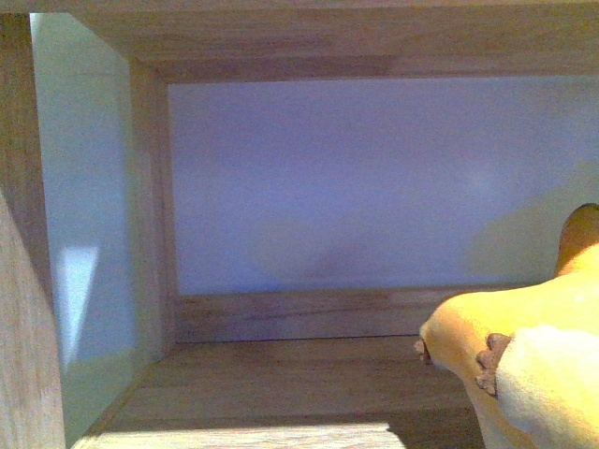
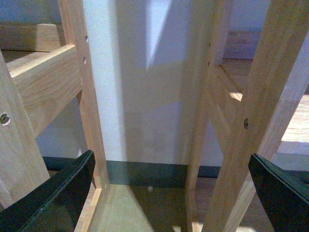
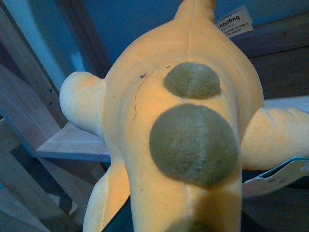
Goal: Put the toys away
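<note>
Task part done, by my reading: toy [image 1: 529, 360] is up at the shelf [image 1: 281, 383] mouth, at 4 o'clock in the front view, one limb over the board but not yet set down. Bay behind it is bare wood. Right tool [image 3: 183, 227] is buried under the plush, which fills its camera, so I cannot tell the jaws' state. Left tool [image 2: 171, 157] is spread apart, holding nothing, facing the shelf frame, with no toy in sight there.

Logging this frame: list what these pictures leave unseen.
Front view: plush toy cut off by right and bottom edges.
Right wrist view: the plush toy hides the right claw; grip unknown.
Right wrist view: white tag, fine print too small to read.
</note>
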